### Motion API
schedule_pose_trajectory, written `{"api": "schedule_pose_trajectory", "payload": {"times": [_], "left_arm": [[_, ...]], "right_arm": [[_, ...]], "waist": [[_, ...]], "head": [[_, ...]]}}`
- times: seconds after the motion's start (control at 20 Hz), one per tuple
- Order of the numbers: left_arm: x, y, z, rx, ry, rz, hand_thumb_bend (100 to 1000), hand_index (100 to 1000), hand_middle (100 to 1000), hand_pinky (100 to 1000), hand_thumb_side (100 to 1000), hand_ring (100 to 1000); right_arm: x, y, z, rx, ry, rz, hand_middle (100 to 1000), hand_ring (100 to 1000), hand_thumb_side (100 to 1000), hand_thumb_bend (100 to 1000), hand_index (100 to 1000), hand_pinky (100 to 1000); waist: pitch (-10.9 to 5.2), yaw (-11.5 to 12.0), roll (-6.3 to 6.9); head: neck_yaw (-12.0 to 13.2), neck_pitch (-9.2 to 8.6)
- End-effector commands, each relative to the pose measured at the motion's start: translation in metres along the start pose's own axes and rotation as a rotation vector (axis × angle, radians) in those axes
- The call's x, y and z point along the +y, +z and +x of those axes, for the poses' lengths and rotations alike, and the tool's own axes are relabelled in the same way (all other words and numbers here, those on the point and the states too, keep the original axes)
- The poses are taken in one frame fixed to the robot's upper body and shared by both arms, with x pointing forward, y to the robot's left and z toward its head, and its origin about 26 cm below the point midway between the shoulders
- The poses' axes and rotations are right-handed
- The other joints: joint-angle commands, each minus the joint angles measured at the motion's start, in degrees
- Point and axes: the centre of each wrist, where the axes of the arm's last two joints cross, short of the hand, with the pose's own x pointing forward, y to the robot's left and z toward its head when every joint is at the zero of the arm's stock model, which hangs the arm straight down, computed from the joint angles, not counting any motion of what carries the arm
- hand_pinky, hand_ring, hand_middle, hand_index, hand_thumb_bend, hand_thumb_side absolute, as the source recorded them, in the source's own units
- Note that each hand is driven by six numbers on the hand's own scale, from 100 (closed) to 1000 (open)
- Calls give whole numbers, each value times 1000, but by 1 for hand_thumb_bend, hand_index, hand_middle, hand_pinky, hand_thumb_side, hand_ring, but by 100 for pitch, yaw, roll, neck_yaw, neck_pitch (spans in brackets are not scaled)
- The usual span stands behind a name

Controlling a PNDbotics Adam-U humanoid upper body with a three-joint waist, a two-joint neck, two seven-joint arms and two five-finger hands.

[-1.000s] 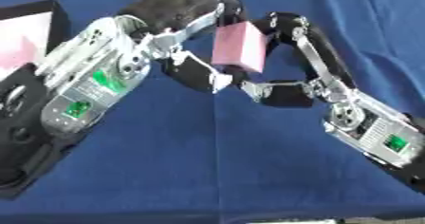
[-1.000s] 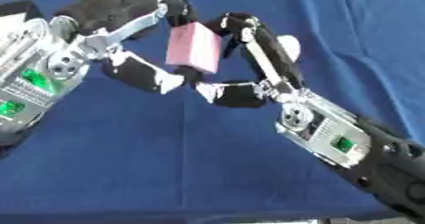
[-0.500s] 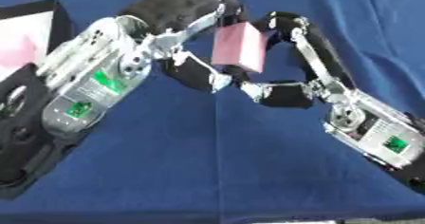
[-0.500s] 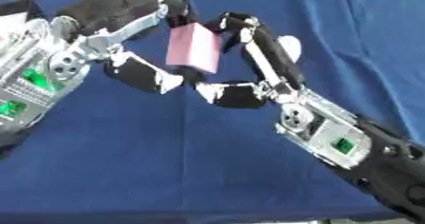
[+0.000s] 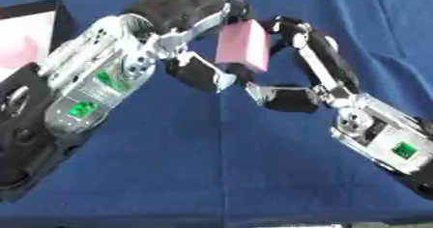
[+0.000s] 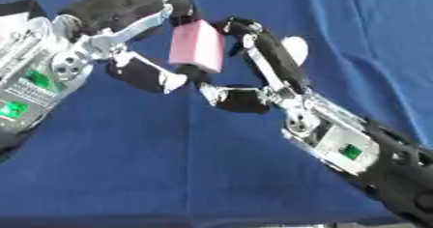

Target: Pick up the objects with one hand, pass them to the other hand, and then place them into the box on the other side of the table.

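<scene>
- Barely any change since a second ago: pink block (image 5: 243, 51) stays pinched between my two hands above the table, the whole cluster only a touch shifted in view.
- My left hand (image 5: 182, 17) comes in from the left, fingers curled over the block's top edge, thumb (image 5: 201, 74) under its lower left corner; it grasps the block.
- My right hand (image 6: 269, 75) comes in from the lower right, fingers (image 5: 317, 58) arched up along the block's right side, thumb (image 5: 283, 98) just below the block's lower edge; it also grips the block.
- Block is upright, slightly tilted, held clear of the blue tablecloth (image 5: 211, 164).
- Black box (image 5: 44, 17) sits at the far left edge; something pink (image 5: 21, 50) inside it, I can't make out what.
- White oval object (image 6: 295, 49) lies on the cloth behind the right fingers.
</scene>
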Motion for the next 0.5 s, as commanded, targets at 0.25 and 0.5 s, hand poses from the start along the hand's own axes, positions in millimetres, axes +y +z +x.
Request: {"api": "schedule_pose_trajectory", "payload": {"times": [0.25, 0.5], "left_arm": [[8, 4, -2, 3, -34, 0, 118, 486, 553, 776, 116, 649], [9, 6, -4, 8, -41, -8, 133, 484, 549, 772, 117, 647]], "right_arm": [[-11, -2, -2, 47, 65, -28, 702, 785, 239, 230, 822, 575], [-12, -2, -3, 104, 95, -33, 704, 785, 237, 232, 832, 573]], "waist": [[-136, -2, -19], [-150, 6, -15]], "head": [[85, -11], [103, -11]]}}
